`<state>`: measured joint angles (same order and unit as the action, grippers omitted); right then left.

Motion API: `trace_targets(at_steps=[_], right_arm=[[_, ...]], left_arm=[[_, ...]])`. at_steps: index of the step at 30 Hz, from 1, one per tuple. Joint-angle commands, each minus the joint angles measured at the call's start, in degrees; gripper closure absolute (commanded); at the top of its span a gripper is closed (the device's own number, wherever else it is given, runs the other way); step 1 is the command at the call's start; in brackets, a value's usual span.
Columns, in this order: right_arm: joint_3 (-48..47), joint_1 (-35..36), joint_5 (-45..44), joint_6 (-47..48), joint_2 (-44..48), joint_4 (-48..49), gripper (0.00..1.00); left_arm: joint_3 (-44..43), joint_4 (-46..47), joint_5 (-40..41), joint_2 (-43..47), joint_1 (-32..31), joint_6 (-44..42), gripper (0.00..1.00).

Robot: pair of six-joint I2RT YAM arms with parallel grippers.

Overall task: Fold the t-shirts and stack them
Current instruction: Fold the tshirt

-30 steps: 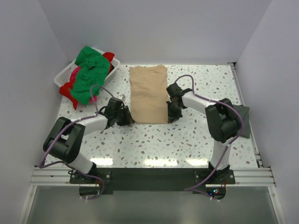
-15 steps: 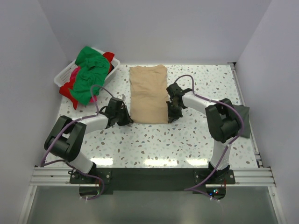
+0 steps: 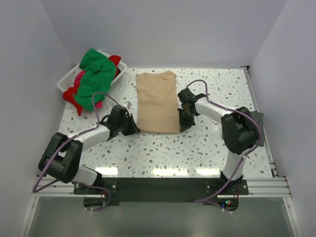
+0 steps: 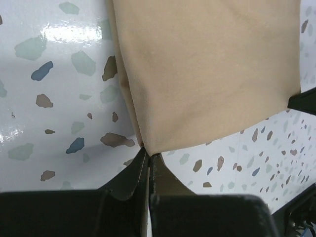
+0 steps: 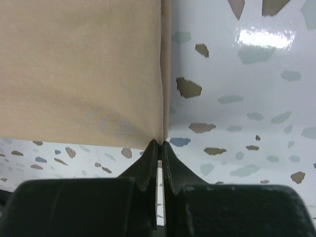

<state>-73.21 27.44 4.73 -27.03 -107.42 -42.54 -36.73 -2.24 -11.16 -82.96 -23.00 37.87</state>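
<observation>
The tan t-shirt (image 3: 157, 102) lies flat on the speckled table as a long folded rectangle. My left gripper (image 3: 135, 127) is shut on its near left corner; in the left wrist view (image 4: 149, 157) the fingertips pinch the cloth corner (image 4: 148, 145). My right gripper (image 3: 181, 124) is shut on its near right corner; in the right wrist view (image 5: 160, 144) the fingertips pinch the folded edge (image 5: 163, 133). Green (image 3: 94, 76), red and pink shirts sit heaped in the white basket (image 3: 66, 81). A dark grey shirt (image 3: 257, 126) lies at the table's right edge, behind the right arm.
The basket stands at the back left corner, clothes spilling over its near side. White walls close in the table on three sides. A metal rail (image 3: 256, 106) runs along the right edge. The arm bases sit at the near edge.
Both grippers have drawn the shirt's near edge a little toward the arm bases. The left arm's elbow has swung down and outward. The grips have closed on the cloth.
</observation>
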Motion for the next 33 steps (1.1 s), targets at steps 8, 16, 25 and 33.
trace_targets(at_steps=[8, 16, 25, 33], right_arm=[[5.61, -0.28, 3.09, 1.45, 12.57, -10.44, 1.0], [8.0, 3.75, 3.36, -2.76, 24.34, -17.04, 1.0], [0.71, 9.56, -3.31, -12.17, 31.21, -22.93, 1.0], [-8.17, 8.95, -10.35, -11.74, 26.83, -21.8, 1.0]], left_arm=[[-0.62, -14.34, -3.08, 11.49, -0.37, -7.8, 1.0], [-0.71, -25.35, -5.8, 23.62, -1.78, -7.11, 1.0], [-8.35, -34.85, -4.93, 32.42, -2.92, -4.3, 1.0], [-12.74, -30.81, -2.65, 26.8, -2.92, -7.45, 1.0]])
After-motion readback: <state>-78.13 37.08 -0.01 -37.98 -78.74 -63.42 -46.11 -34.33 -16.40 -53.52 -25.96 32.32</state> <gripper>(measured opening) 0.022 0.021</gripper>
